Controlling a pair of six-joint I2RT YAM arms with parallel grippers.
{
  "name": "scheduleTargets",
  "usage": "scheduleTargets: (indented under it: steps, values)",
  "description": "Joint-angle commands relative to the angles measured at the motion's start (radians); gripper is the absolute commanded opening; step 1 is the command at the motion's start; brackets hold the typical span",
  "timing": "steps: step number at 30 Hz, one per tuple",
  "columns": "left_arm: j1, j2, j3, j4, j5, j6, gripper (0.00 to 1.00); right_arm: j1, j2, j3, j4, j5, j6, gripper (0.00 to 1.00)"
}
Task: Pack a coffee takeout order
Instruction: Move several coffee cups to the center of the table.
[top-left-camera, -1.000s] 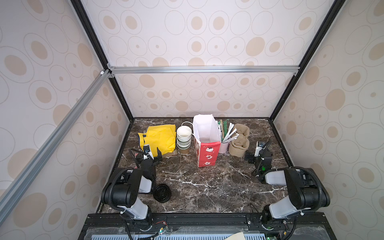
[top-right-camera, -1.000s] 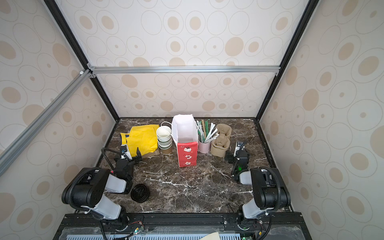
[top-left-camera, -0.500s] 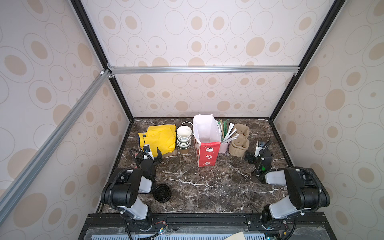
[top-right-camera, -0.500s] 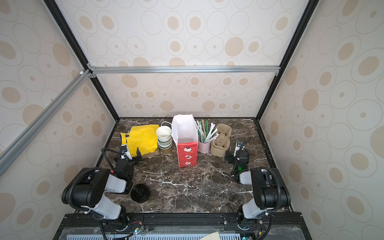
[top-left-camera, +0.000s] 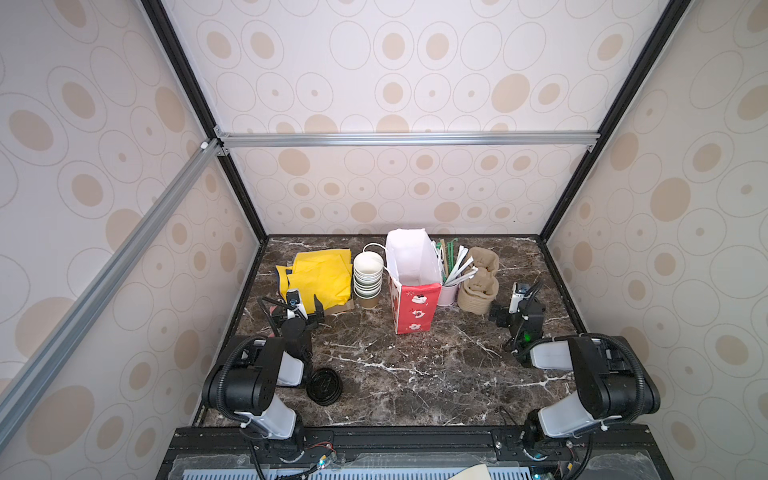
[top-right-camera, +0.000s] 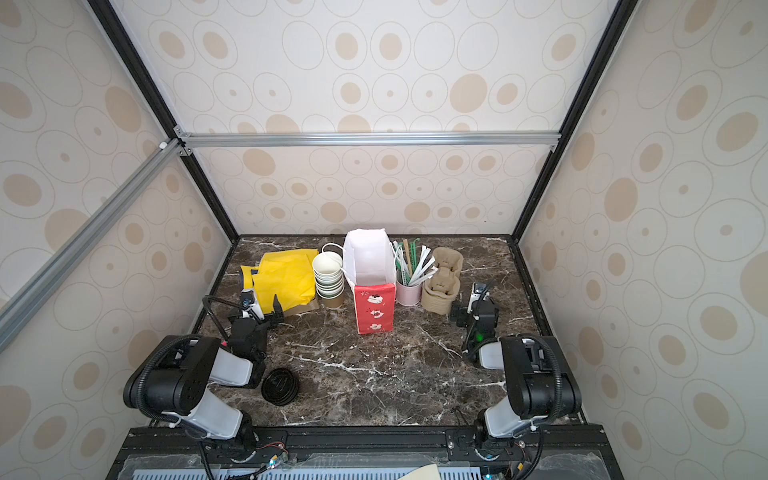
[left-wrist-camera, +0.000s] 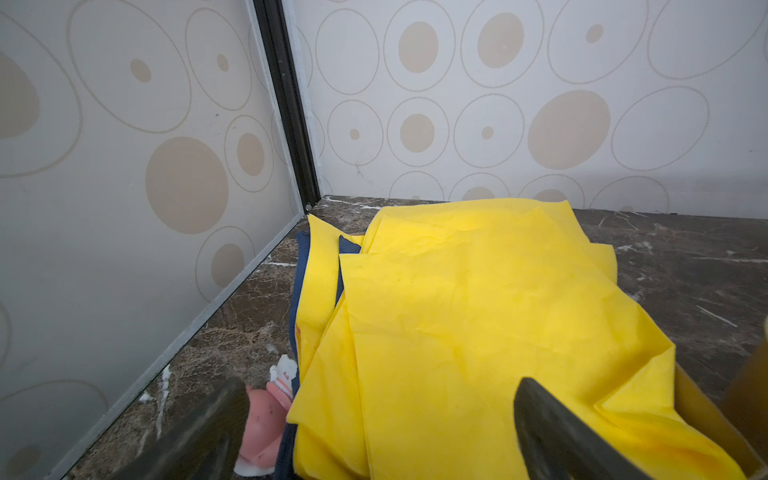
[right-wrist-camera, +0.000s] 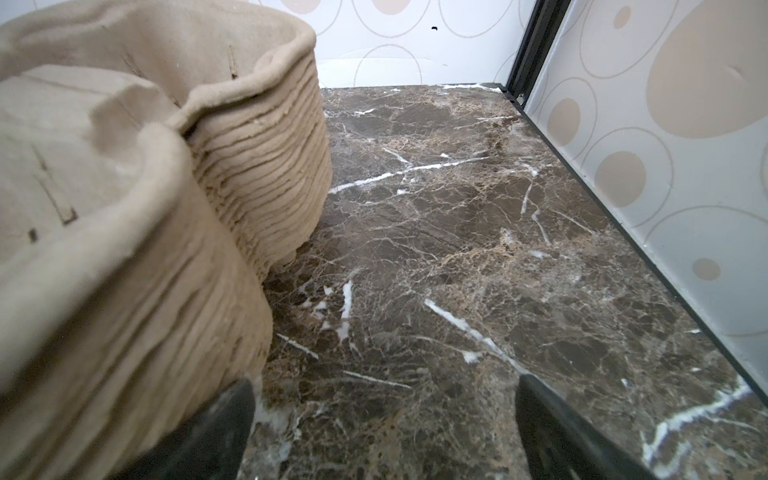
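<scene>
Left end effector (top-left-camera: 305, 304) and right end effector (top-left-camera: 509, 302) both spread wide, nothing gripped, parked by the back row.
The yellow cloths are seen as a creased, loosely folded pile in the back-left corner of the marble surface (top-left-camera: 415, 365), straddled at the near edge by the left fingers. The brown moulded-pulp cup trays (right-wrist-camera: 124, 208) are nested in a ribbed stack at back right, just beside the right fingers; the nearest wall is blurred and cut off in the wrist view. A dark blue layer under the cloths is mostly hidden. Open room is left mid-surface in front of the red-and-white paper bag (top-left-camera: 415, 307); side walls are close.
</scene>
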Motion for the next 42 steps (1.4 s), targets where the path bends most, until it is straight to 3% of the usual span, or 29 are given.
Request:
scheduleTargets:
  steps: [1,5,7,10,14,18,24,28,31,35,42]
  values:
    - [-0.001,-0.037,-0.035,0.079,-0.007,0.018,0.99,0.01,-0.057,-0.006,0.027,0.023,-0.001,1.0]
    - [-0.001,-0.195,-0.086,0.036,-0.075,-0.006,0.99,0.006,-0.261,0.047,-0.298,0.134,0.035,1.0]
    - [-0.001,-0.292,-0.088,-0.04,-0.086,-0.01,0.99,0.004,-0.319,0.048,-0.367,0.199,0.05,1.0]
    - [0.0,-0.441,-0.06,-0.22,-0.084,0.001,0.99,0.002,-0.4,0.076,-0.51,0.303,0.183,1.0]
    - [0.003,-0.611,0.019,-0.495,-0.087,-0.049,0.99,-0.004,-0.47,0.218,-0.884,0.296,0.315,1.0]
    - [0.004,-0.689,0.17,-0.79,0.045,-0.11,0.99,-0.007,-0.464,0.379,-1.203,0.204,0.367,1.0]
    - [0.003,-0.629,0.442,-1.146,0.24,-0.304,0.99,-0.006,-0.458,0.552,-1.486,0.073,0.481,0.93]
    - [-0.004,-0.527,0.658,-1.444,0.312,-0.516,0.99,-0.006,-0.451,0.637,-1.624,-0.002,0.542,0.9]
    - [-0.022,-0.441,0.805,-1.657,0.392,-0.597,0.98,-0.006,-0.439,0.684,-1.708,-0.016,0.573,0.9]
    - [-0.073,-0.353,0.934,-1.774,0.46,-0.58,0.9,-0.005,-0.435,0.715,-1.754,-0.015,0.617,0.88]
    - [-0.14,-0.176,1.165,-1.92,0.424,-0.503,0.82,-0.005,-0.435,0.664,-1.761,0.022,0.66,0.86]
